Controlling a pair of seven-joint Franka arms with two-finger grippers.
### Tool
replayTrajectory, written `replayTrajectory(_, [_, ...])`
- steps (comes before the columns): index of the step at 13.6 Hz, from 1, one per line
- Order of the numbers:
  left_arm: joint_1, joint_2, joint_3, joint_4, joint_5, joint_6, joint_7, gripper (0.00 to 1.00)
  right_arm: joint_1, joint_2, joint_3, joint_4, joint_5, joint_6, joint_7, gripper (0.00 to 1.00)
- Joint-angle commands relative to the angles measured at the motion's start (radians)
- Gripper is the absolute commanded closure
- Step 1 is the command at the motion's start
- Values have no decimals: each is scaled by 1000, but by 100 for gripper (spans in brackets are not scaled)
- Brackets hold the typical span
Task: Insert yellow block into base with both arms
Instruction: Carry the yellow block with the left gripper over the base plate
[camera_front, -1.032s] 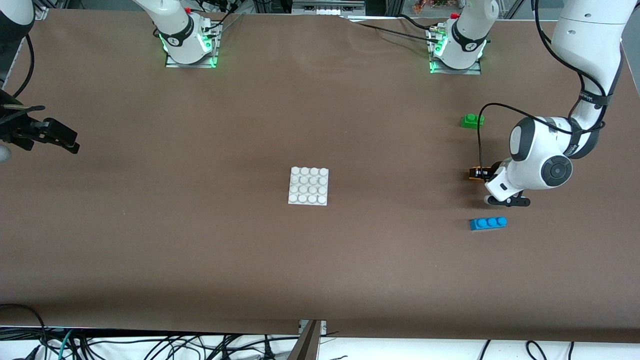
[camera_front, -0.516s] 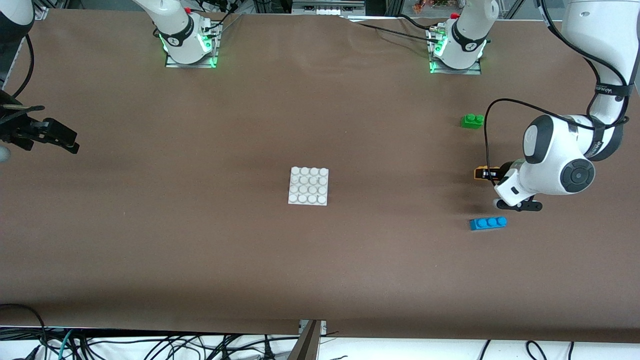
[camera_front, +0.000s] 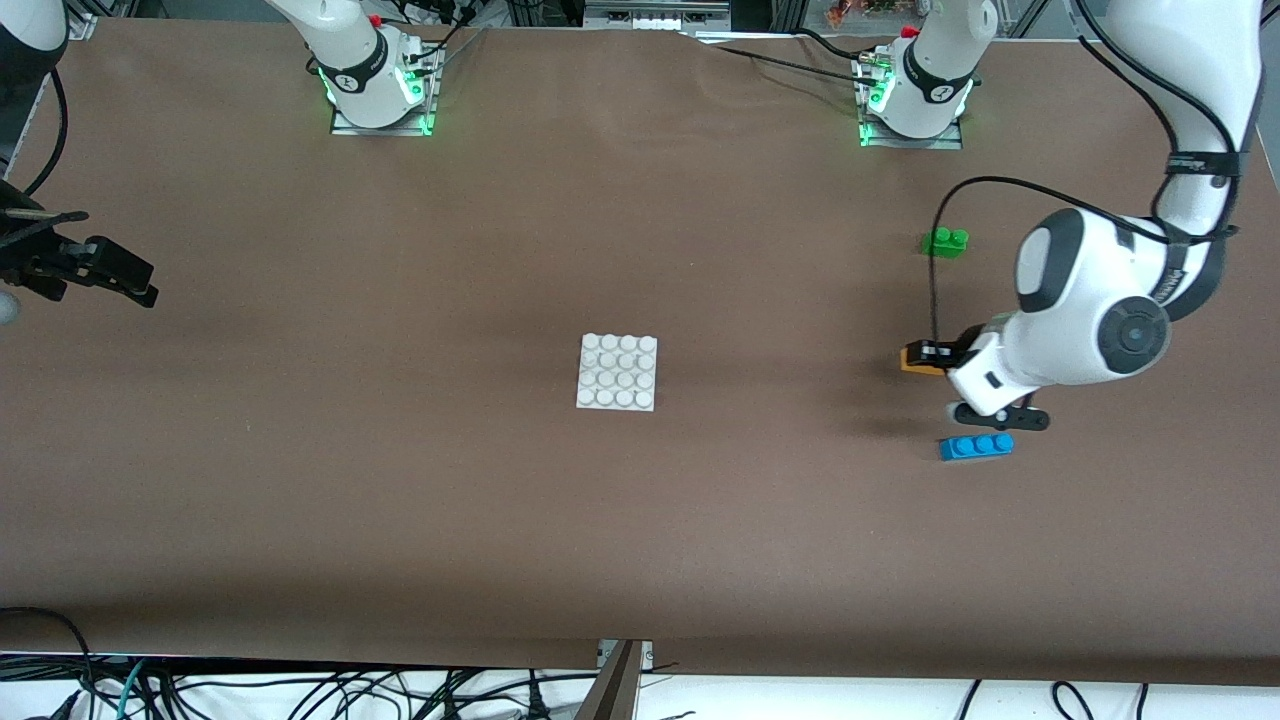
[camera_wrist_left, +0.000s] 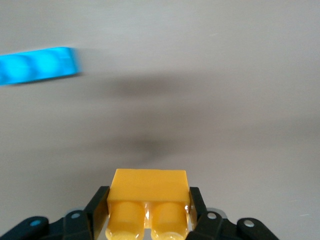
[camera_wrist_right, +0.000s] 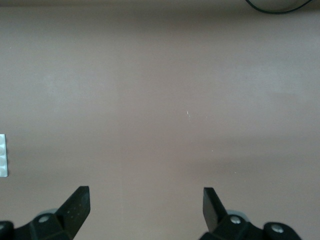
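Nearest the front camera lies the blue brick, flat on the brown table toward my left arm's end. My left gripper hangs in the air well above the bare cloth beside that brick, and its fingers are drawn in tight on the yellow block, one pad pressed to each side. The block sits level between them, off the table, its two round studs pointing back toward my wrist. In my left wrist view the blue brick shows as a blur at the edge, apart from the block's shadow on the cloth.

The white base lies flat in the middle of the table, well apart from the block I hold, with nothing on its studs.

The green brick rests farther from the front camera than my left gripper, still toward that same end.

My right gripper waits over the table's edge at my right arm's end, fingers spread wide and holding nothing; only a sliver of the base shows in its wrist view.
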Motion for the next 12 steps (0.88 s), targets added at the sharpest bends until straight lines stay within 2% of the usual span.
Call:
replayTrajectory(1, [-119, 78, 2, 107, -74, -24, -157, 96, -8, -8, 6, -8, -13, -7, -7, 0])
replayTrajectory(6, [-365, 214, 5, 301, -86, -24, -433, 100, -8, -8, 4, -8, -13, -6, -7, 0])
replayTrajectory(8, [-420, 285, 5, 395, -86, -21, -547, 100, -8, -8, 4, -8, -13, -7, -7, 0])
replayTrajectory(12, [-508, 403, 4, 547, -88, -4, -653, 100, -8, -8, 4, -8, -13, -7, -4, 0])
